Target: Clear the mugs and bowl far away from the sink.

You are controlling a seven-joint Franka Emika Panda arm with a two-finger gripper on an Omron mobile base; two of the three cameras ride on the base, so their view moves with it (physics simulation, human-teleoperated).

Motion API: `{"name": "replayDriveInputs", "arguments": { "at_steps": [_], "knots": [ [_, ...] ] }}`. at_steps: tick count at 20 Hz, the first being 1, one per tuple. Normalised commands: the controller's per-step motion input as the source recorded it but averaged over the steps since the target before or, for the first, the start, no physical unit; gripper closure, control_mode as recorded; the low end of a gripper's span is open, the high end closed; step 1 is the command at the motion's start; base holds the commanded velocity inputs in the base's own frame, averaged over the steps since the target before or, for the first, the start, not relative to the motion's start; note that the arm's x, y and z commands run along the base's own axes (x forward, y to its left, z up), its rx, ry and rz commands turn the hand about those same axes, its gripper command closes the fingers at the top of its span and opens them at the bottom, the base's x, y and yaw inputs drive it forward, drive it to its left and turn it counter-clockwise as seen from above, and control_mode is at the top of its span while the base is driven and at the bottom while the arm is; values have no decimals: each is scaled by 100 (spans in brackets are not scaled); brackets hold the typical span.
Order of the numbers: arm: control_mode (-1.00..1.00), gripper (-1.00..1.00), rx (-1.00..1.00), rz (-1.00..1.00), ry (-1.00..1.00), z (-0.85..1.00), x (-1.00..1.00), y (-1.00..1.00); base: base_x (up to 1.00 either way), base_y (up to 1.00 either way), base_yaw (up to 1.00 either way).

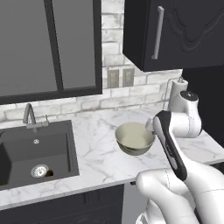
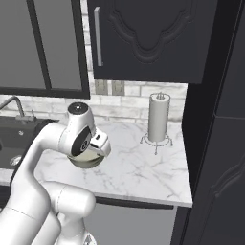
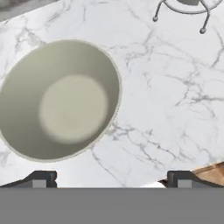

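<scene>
Now, with fingers (image 3: 43, 178) spread apart over the tabletop (image 3: 175, 109), centre them on the bowl (image 3: 61, 98) rim before closing

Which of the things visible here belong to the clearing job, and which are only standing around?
Belong to the job:
- bowl
- sink
- gripper, open above the counter beside the bowl

Only standing around:
- paper towel holder
- faucet
- wall outlets
- marble counter

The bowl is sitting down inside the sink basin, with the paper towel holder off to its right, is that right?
Not quite. The bowl sits on the marble counter to the right of the sink, not in the basin, as the left base view shows. The paper towel holder is indeed off to its right.
</scene>
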Motion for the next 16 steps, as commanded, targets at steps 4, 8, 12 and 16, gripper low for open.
{"name": "replayDriveInputs", "arguments": {
  "at_steps": [4,8,12,16],
  "knots": [
    [-100,-100,0,-12,3,-29,36,-9,0,0,0],
    [-100,-100,1,-8,5,-24,33,-11,0,0,0],
    [-100,-100,8,0,9,-20,18,-18,0,0,0],
    [-100,-100,10,2,5,-26,20,-2,0,0,0]
  ]
}}
